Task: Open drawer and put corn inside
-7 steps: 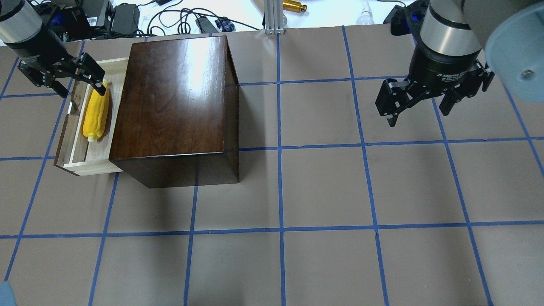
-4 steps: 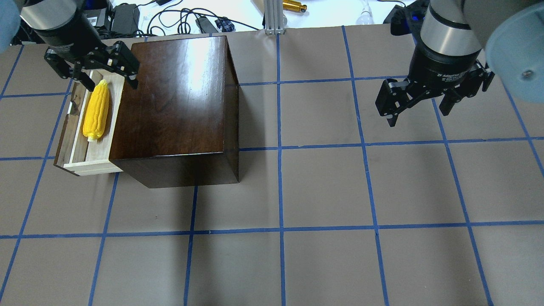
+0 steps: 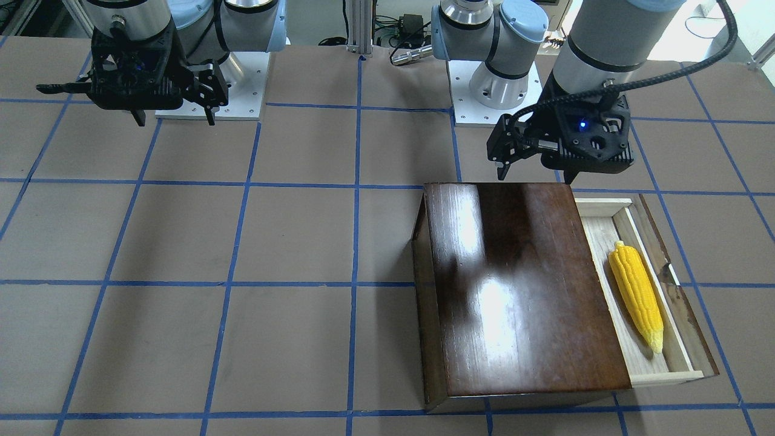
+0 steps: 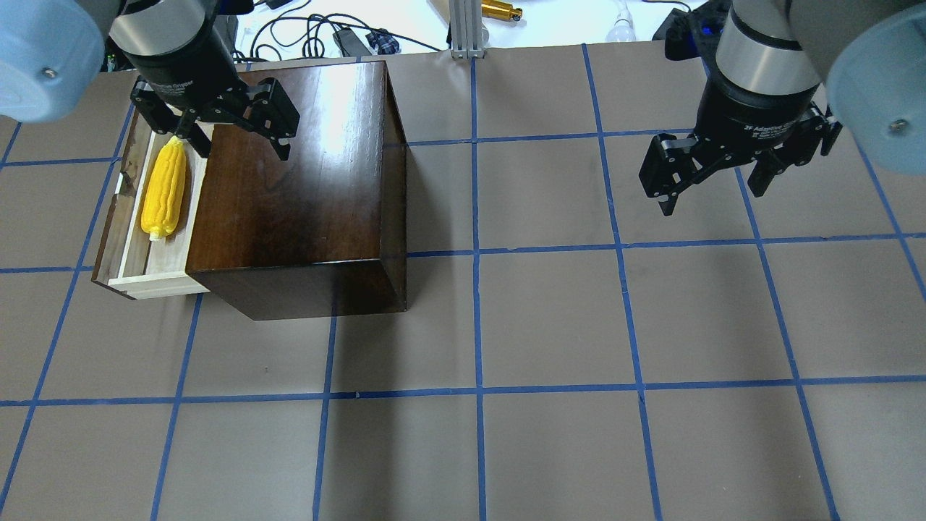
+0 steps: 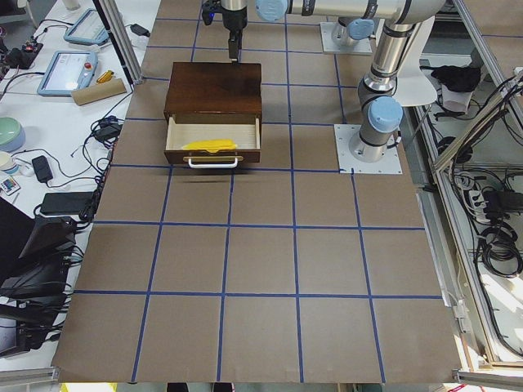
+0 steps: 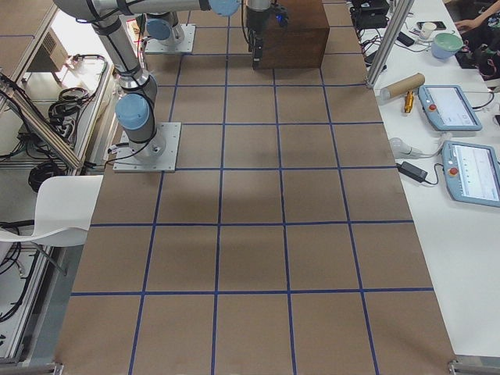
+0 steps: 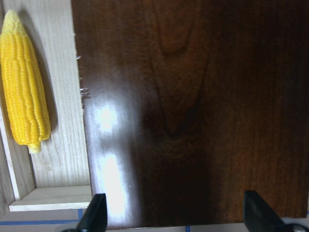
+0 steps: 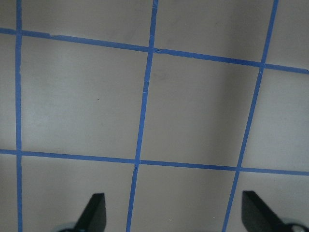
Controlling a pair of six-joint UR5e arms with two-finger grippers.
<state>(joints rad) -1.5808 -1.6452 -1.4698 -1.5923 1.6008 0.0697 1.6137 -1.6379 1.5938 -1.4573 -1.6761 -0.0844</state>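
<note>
The yellow corn [image 4: 164,189] lies lengthwise in the pulled-out pale wood drawer [image 4: 155,288] at the left side of the dark-brown box [image 4: 289,166]. It also shows in the front view [image 3: 636,293] and the left wrist view [image 7: 24,87]. My left gripper [image 4: 242,148] is open and empty, hovering above the box top over the half nearer me. My right gripper [image 4: 712,197] is open and empty, high over bare table far to the right.
The table is brown paper with a blue tape grid. Cables, chargers and a metal post [image 4: 463,29] lie beyond the far edge. The drawer's metal pull [image 5: 213,162] faces the table's left end. Both arm bases [image 3: 496,91] stand at the robot's side.
My left gripper has moved right, from above the drawer to over the box top, staying open. The corn, drawer and right arm have not moved.
</note>
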